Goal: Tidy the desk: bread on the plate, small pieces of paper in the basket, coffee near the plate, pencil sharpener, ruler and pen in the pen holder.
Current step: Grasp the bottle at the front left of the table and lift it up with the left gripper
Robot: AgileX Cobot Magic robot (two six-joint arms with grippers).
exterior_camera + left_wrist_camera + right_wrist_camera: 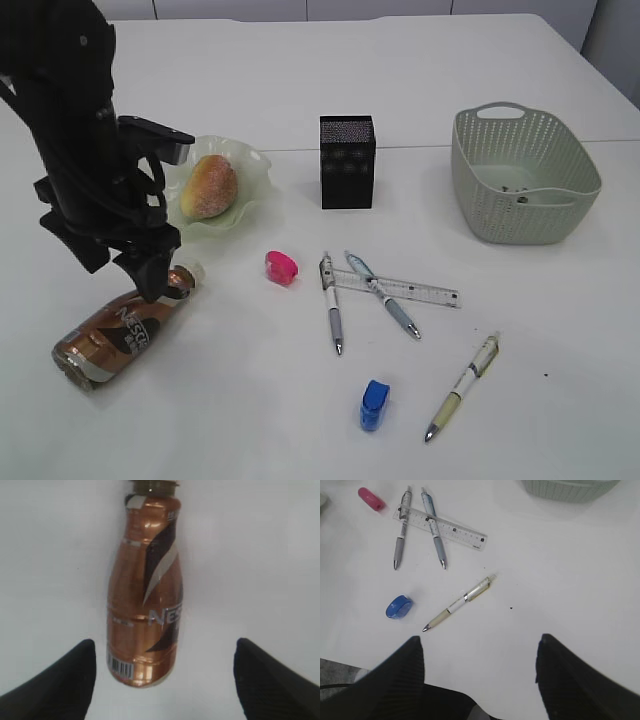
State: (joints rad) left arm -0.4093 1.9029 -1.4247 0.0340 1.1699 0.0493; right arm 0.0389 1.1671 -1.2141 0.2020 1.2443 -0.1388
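The brown coffee bottle (pixel 115 335) lies on its side at the front left. My left gripper (pixel 150 275) hangs over its neck, open; in the left wrist view the bottle (pixel 145 600) has its base between the spread fingers (pixel 162 680), untouched. The bread (pixel 210 185) lies on the green plate (pixel 255 175). The black pen holder (pixel 347 161) stands mid-table. A pink sharpener (pixel 281 266), clear ruler (pixel 420 290), two pens side by side, a third pen (pixel 465 385) and a blue sharpener (pixel 374 404) lie loose. My right gripper (pixel 480 680) is open and empty above bare table.
The grey-green basket (pixel 520 175) stands at the back right with small bits inside. The right wrist view shows the third pen (pixel 460 604), blue sharpener (pixel 398 606), ruler (pixel 455 529) and pink sharpener (pixel 371 498) ahead of the gripper. The table's front edge is close behind it.
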